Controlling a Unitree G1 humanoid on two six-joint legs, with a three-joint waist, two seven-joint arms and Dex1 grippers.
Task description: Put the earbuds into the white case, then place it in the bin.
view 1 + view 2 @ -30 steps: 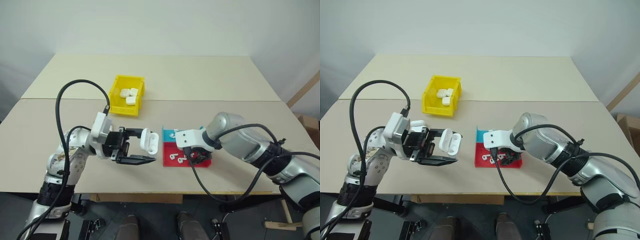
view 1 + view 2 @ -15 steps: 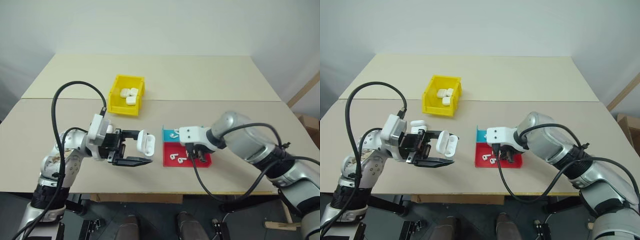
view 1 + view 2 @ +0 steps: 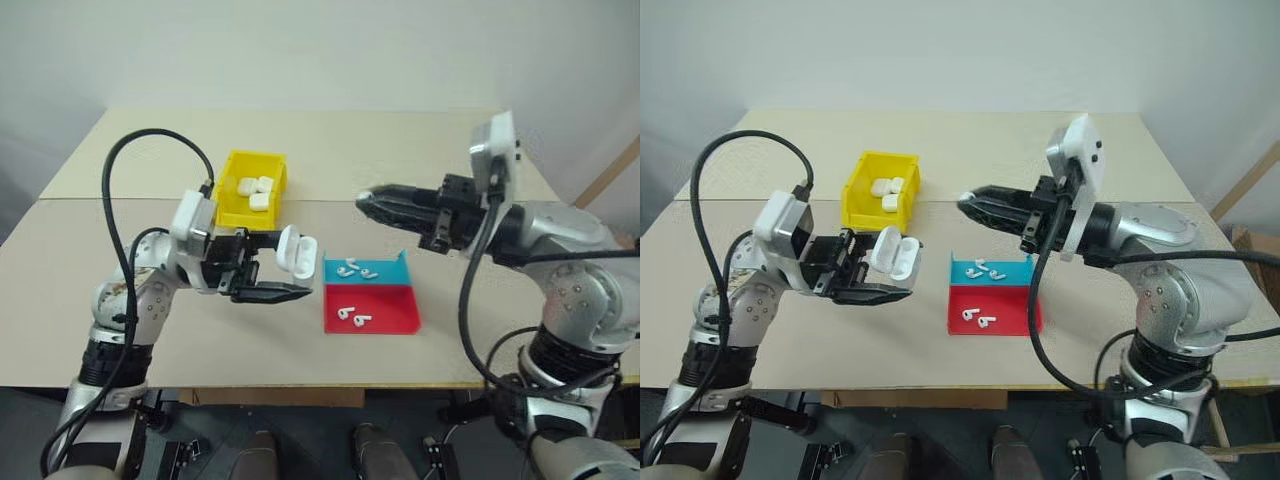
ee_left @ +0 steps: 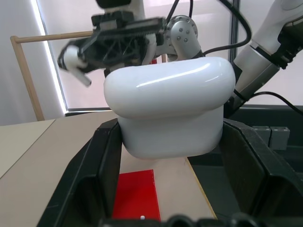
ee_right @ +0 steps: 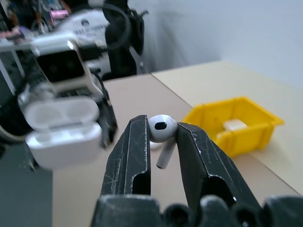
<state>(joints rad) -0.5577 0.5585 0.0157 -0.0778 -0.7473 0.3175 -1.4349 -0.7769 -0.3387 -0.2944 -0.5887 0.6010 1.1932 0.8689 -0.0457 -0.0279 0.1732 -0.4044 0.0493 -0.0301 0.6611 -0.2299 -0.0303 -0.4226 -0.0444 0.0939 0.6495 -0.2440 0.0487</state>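
Right wrist view: a tiny glossy white earbud point(image 5: 162, 128) was pinched by the right gripper point(image 5: 163, 142), level with the open white plastic case point(image 5: 64, 130) clamped opposite in the left gripper point(image 3: 268, 270).

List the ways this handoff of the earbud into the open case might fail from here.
1. The earbud sits pinched at the very tips of the right hand, stem hanging free; a small jolt could drop it onto the table.
2. The white case is held tilted in mid-air by the left hand, so its wells may be hard to line up with.
3. The case lid stands open near the approach path and might get knocked.
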